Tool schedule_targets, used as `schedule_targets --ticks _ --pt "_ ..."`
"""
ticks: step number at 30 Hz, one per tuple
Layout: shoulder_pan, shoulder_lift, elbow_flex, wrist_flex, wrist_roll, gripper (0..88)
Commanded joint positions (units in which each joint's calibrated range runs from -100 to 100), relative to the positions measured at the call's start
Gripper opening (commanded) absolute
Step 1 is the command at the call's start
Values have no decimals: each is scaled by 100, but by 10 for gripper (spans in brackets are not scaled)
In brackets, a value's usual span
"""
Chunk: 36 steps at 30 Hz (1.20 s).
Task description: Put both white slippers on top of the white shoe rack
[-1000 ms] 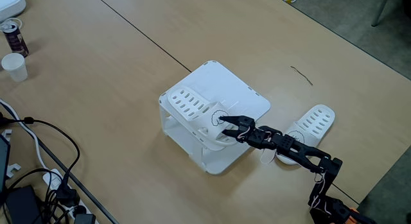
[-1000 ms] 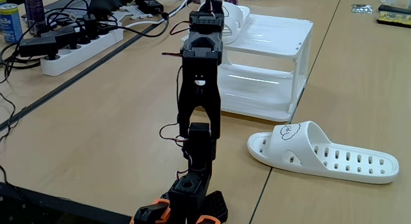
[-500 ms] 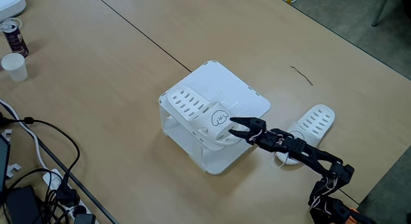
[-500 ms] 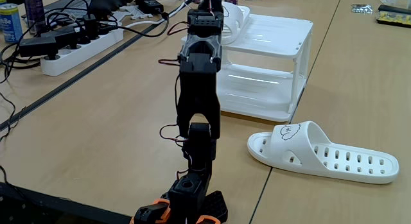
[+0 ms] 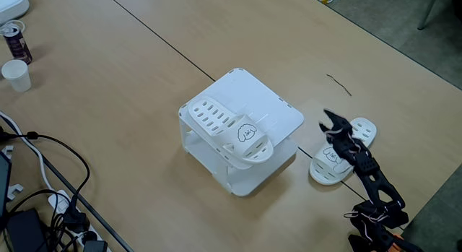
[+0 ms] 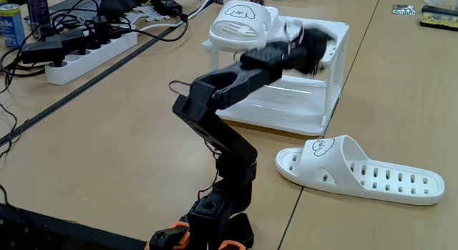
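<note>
One slipper [image 5: 232, 131] sits on the rack [image 5: 268, 100], at the rack top's seven o'clock corner in the high fixed view, toe hanging a little past the edge. It is smooth white moulded plastic, with rows of oval vents and a puppy face drawn on the strap. The rack is boxy, glossy and flat-topped with rounded corners, and the rest of its top is bare.

Further right, the second slipper [image 5: 339, 150] lies flat on the wood-grain bench [image 5: 108, 86], its long axis running from seven to one o'clock, strap end towards seven. The gripper [image 5: 333, 123] hangs over it with the jaws apart and empty, blurred in the low fixed view [image 6: 309, 44]. The slipper lies well below and towards five o'clock from the jaws, so the coming grab looks like a long drop onto the strap, with the gripper tilting down.
</note>
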Motion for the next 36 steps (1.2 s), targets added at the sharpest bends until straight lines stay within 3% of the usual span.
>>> schedule_targets --ticks 1,26,36 --pt "40 -559 1000 -107 42 230" --pt "-322 804 3346 -2825 42 231" --pt "813 896 3409 -2980 42 231"
